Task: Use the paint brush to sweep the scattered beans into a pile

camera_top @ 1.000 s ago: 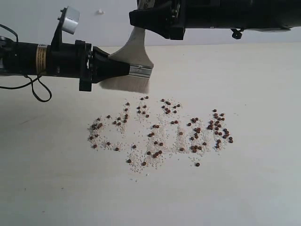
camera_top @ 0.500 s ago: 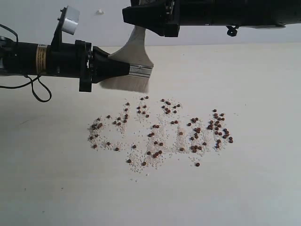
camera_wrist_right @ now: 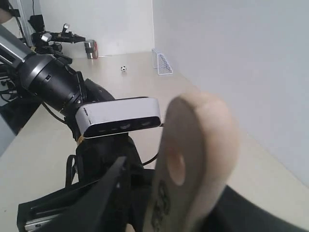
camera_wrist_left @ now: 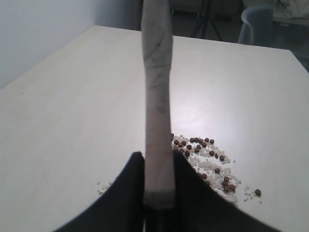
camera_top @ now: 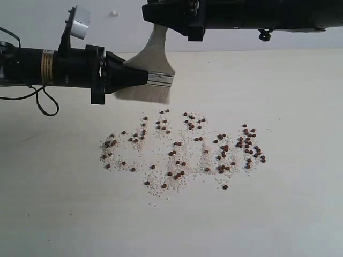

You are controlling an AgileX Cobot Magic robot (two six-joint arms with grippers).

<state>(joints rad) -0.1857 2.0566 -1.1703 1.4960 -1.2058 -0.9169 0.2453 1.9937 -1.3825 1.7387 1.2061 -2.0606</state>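
Exterior view shows left fingers [camera_top: 128, 78] pinching the paint brush [camera_top: 154, 60] at its ferrule, handle angled up between right fingers [camera_top: 193, 28], apparently for handover; whether those clamp it, I cannot tell.

Table [camera_top: 300, 214] is open in front of the beans [camera_top: 182, 152] and off both ends of the spread. The far side is crowded. The brush [camera_top: 153, 60] sits just behind the spread, the left gripper [camera_top: 142, 78] and its arm block the left approach, and the right gripper [camera_top: 161, 19] and its arm span overhead from the right.
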